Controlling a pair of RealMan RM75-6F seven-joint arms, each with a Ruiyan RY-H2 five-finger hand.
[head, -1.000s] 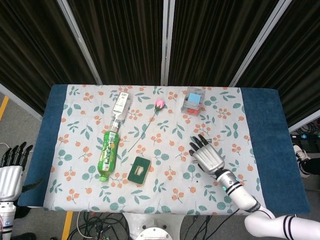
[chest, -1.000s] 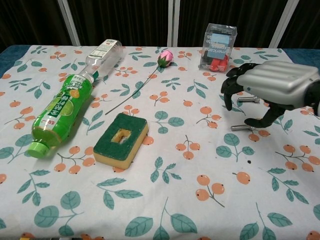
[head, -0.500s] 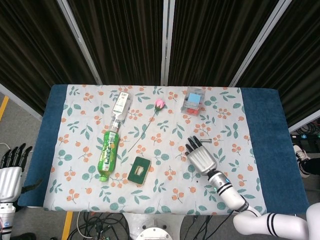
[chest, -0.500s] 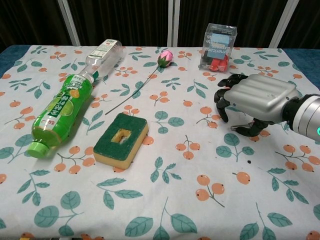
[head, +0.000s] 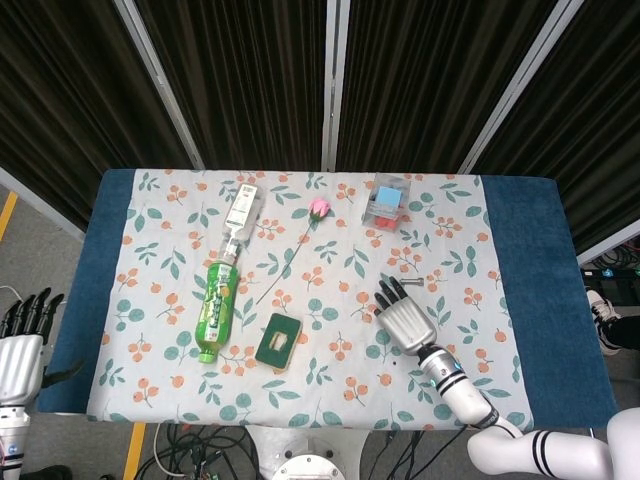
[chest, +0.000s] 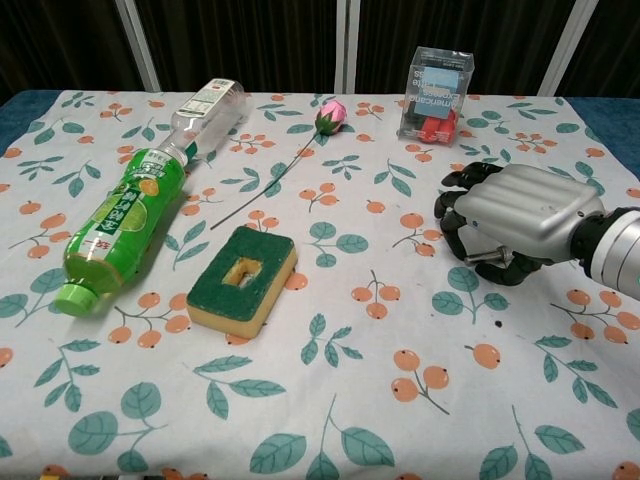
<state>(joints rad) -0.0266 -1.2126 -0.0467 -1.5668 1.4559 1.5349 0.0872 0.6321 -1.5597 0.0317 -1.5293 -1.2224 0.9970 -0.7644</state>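
1. Only the head view caught the left hand (head: 22, 345), hanging off the surface (head: 545, 290) edge, fingers apart, holding nothing.
2. Chest view showed the right hand (chest: 500, 222) curled down over a metal bolt (chest: 484, 256); couldn't tell if it gripped it.
3. The clear plastic box (chest: 435, 80) held red and blue stuff; the green tea bottle (chest: 117, 228) lay capped.

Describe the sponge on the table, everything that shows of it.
The sponge is a rectangular block with a dark green scouring face on top and a yellow foam layer beneath. A small rectangular hole in the green face shows the yellow under it. It lies flat on the floral tablecloth, set at an angle, right of the green bottle and just below the rose's stem. Nothing touches it; the right hand is well off.
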